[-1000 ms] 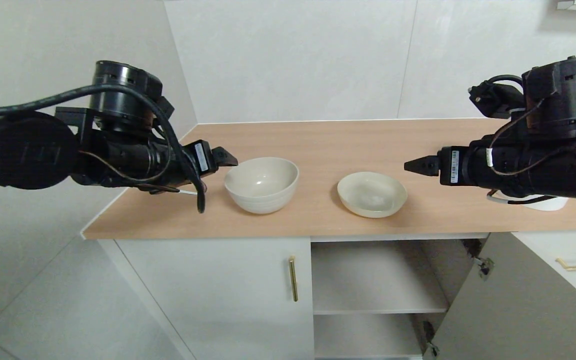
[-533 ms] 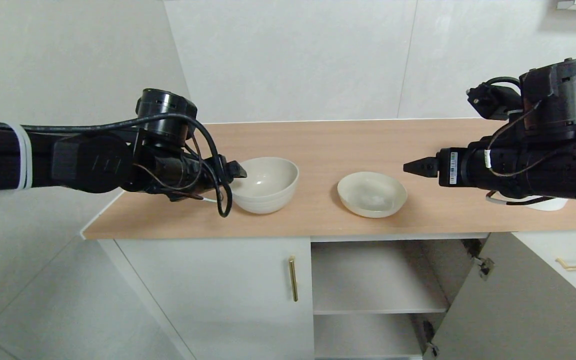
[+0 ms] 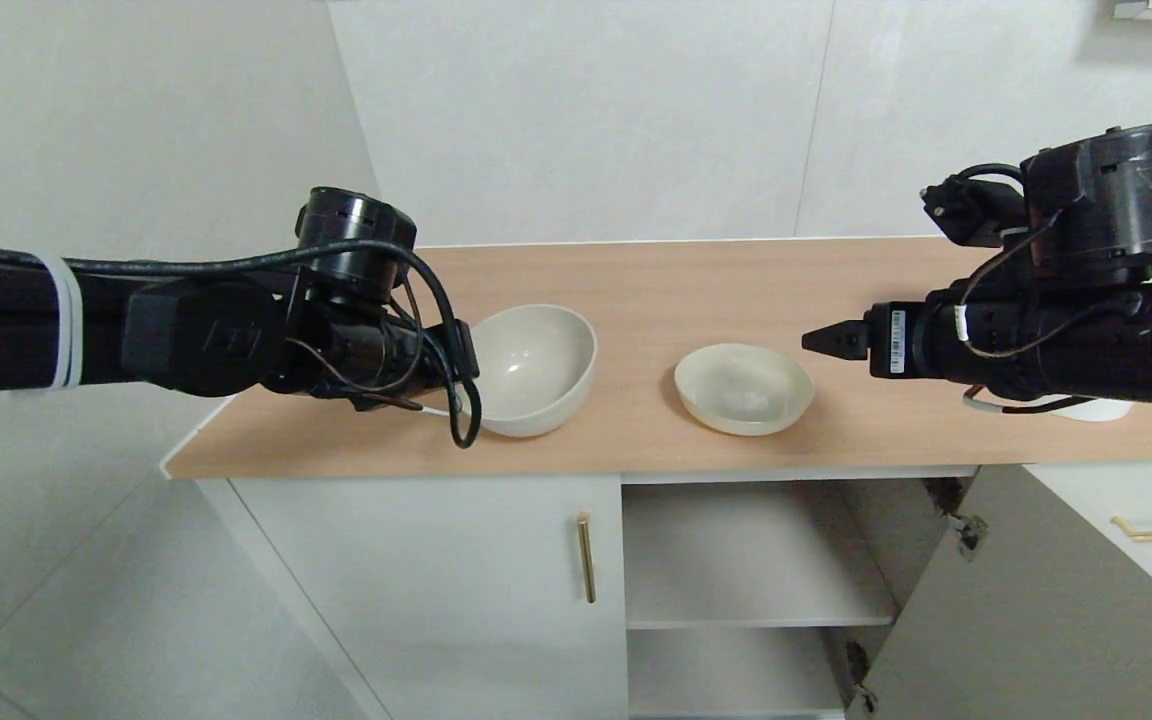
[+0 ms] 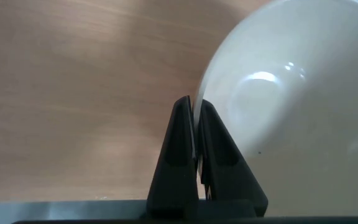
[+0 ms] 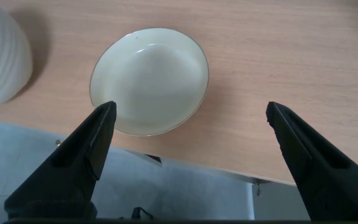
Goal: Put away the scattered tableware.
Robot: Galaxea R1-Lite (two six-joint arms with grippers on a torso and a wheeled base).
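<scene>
One open cupboard shelf (image 3: pixel 746 560) lies nearest, under the desk's (image 3: pixel 656 280) front edge, straight below the shallow bowl (image 3: pixel 744 388) and down-right of the deep bowl (image 3: pixel 536 365). The left tool (image 4: pixel 195 102) is clamped on the deep bowl's left rim, the bowl tilted. The right tool (image 3: pixel 821 340), its fingers apart, hangs just right of the shallow bowl.
</scene>
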